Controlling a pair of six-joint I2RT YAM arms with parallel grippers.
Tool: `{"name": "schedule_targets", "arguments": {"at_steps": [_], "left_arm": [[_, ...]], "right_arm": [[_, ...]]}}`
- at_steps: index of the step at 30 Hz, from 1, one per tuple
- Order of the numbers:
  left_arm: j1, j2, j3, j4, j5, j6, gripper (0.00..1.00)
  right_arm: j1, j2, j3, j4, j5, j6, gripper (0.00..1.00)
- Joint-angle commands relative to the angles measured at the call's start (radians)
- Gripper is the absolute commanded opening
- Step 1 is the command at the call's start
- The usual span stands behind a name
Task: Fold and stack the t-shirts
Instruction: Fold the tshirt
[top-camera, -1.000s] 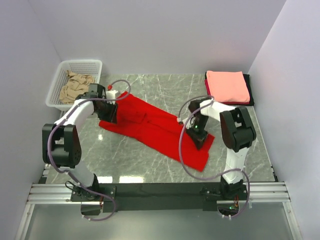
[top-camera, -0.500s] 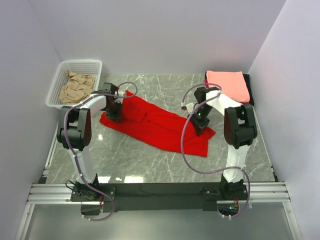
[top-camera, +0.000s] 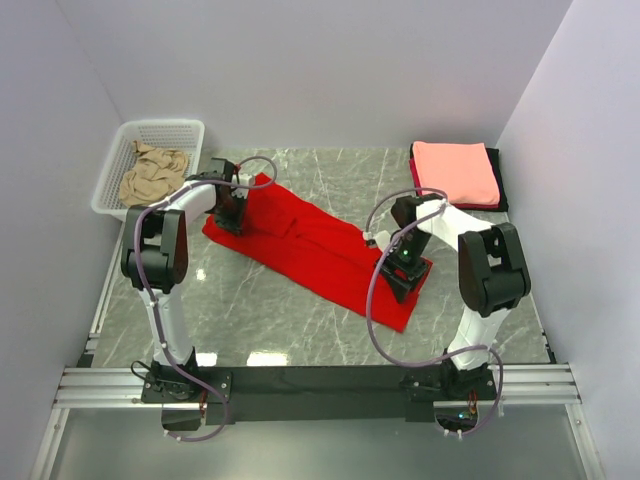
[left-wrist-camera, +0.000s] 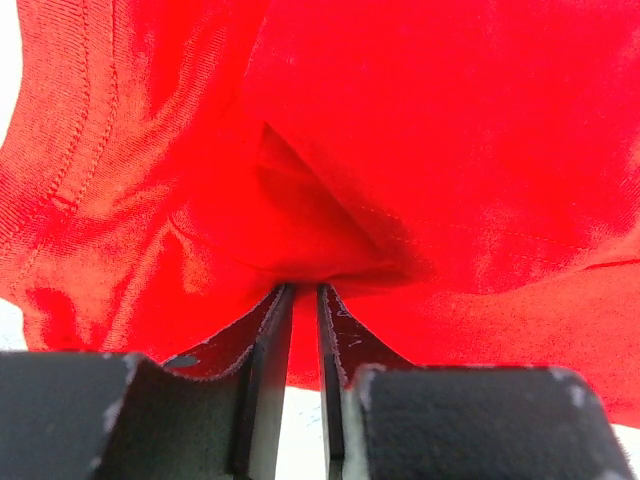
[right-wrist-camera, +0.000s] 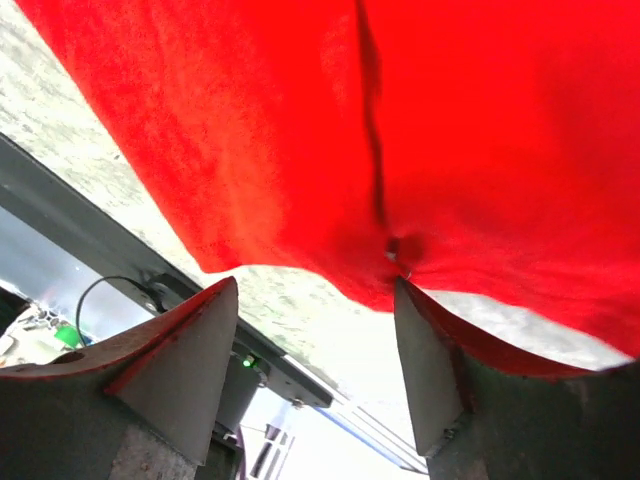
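Left wrist view: left hand (left-wrist-camera: 304, 292) pinches the red t-shirt (left-wrist-camera: 430, 130); right wrist view: right hand (right-wrist-camera: 315, 286) stands wide against the cloth.

Bright, even overhead light casts soft shadows and pale glare on the tabletop (top-camera: 235, 357) at lower left, while close wrist views oversaturate the red t-shirt (left-wrist-camera: 420, 130), patches beside it blown white.

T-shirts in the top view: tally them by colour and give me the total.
bright red t-shirt: 1
salmon-pink t-shirt: 1
black t-shirt: 1
dark red t-shirt: 1, only an edge shows
tan t-shirt: 1, crumpled, could hide more
Total: 5 visible
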Motion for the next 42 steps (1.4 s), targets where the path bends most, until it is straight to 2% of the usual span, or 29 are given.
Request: {"name": "schedule_targets", "arguments": {"at_steps": [1, 5, 8, 12, 17, 18, 22, 24, 26, 30, 33, 39, 42], "left_arm": [[0.019, 0.002, -0.03, 0.001, -0.029, 0.032, 0.23], [0.032, 0.002, -0.024, 0.005, -0.031, 0.049, 0.23], [0.037, 0.002, -0.021, 0.007, -0.036, 0.066, 0.24], [0.04, 0.026, 0.017, 0.022, -0.045, 0.09, 0.24], [0.029, 0.158, 0.213, 0.025, -0.03, 0.139, 0.26], [0.022, 0.186, 0.251, 0.031, -0.031, 0.155, 0.27], [-0.02, 0.339, 0.512, 0.054, -0.059, 0.221, 0.41], [-0.024, 0.37, 0.598, 0.053, -0.043, 0.212, 0.49], [-0.021, 0.375, 0.669, 0.06, -0.019, 0.198, 0.54], [-0.004, 0.251, 0.576, 0.203, 0.044, 0.182, 0.68], [0.014, 0.14, 0.478, 0.246, 0.086, 0.153, 0.71], [0.028, 0.045, 0.389, 0.133, 0.119, 0.078, 0.62], [0.026, -0.023, 0.266, 0.146, 0.153, 0.043, 0.58]], "right_arm": [[0.009, -0.056, -0.029, 0.044, 0.04, 0.025, 0.72], [0.008, -0.102, -0.029, 0.038, 0.059, 0.036, 0.73], [-0.014, -0.171, 0.034, 0.027, 0.013, 0.036, 0.73], [-0.041, -0.151, 0.189, 0.006, -0.067, 0.048, 0.71], [-0.043, -0.041, 0.232, 0.056, -0.046, 0.076, 0.57], [-0.041, -0.022, 0.244, 0.066, -0.029, 0.08, 0.5], [-0.037, 0.087, 0.278, 0.101, 0.003, 0.093, 0.36], [-0.022, 0.119, 0.291, 0.107, 0.008, 0.097, 0.29], [-0.006, 0.159, 0.29, 0.112, 0.01, 0.108, 0.27], [0.038, 0.182, 0.23, 0.141, 0.022, 0.122, 0.18], [0.069, 0.179, 0.161, 0.158, 0.01, 0.139, 0.13], [0.158, 0.106, 0.003, 0.185, -0.076, 0.185, 0.1], [0.236, 0.072, -0.057, 0.193, -0.148, 0.203, 0.09]]}}
